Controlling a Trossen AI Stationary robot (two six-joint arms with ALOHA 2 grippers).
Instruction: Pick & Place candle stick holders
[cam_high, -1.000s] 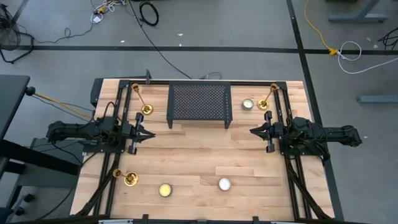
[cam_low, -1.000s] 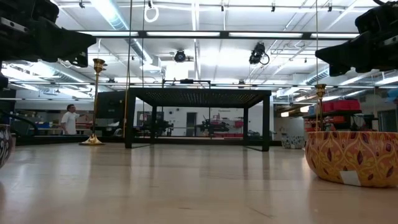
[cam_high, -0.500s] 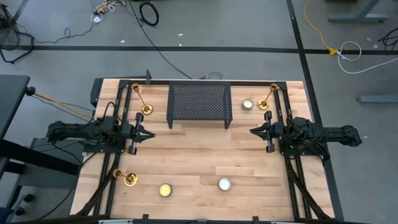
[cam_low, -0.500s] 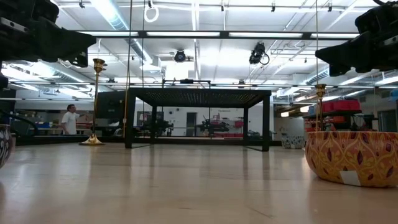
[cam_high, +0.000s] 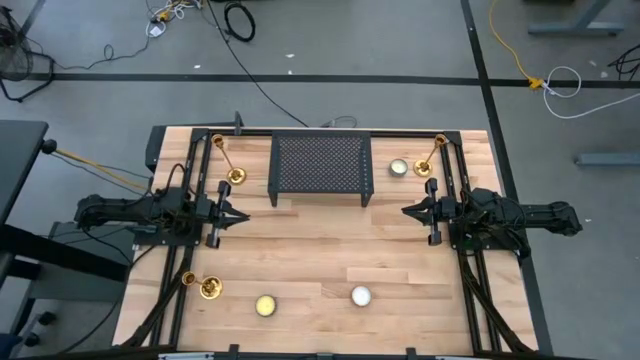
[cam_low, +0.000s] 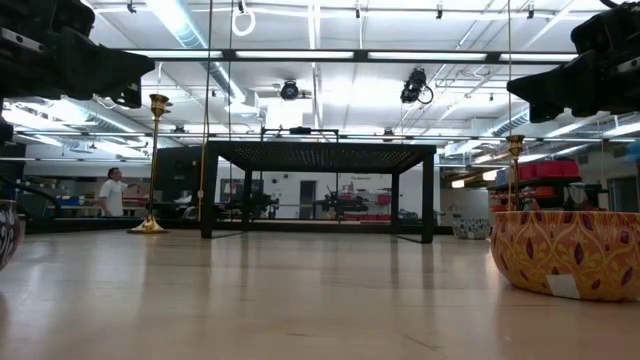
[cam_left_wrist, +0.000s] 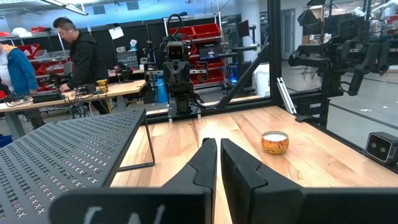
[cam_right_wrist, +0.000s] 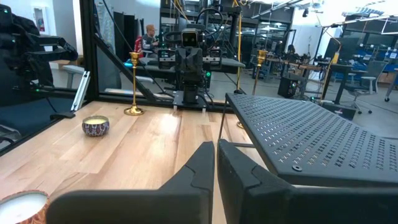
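Three gold candle stick holders stand upright on their round bases on the wooden table: one at the far left (cam_high: 228, 165), one at the far right (cam_high: 430, 158), one at the near left (cam_high: 203, 286). The near-left one also shows in the right wrist view (cam_right_wrist: 133, 87). My left gripper (cam_high: 243, 213) hovers level at the table's left side, shut and holding nothing, its fingers (cam_left_wrist: 219, 155) pointing across the table. My right gripper (cam_high: 405, 211) faces it from the right side, also shut and holding nothing (cam_right_wrist: 215, 155).
A black mesh rack (cam_high: 320, 165) stands on its legs at the far middle, between the two far holders. Small candle tins sit at the far right (cam_high: 399, 167) and near the front edge (cam_high: 265, 305) (cam_high: 361, 295). People work at benches beyond the table.
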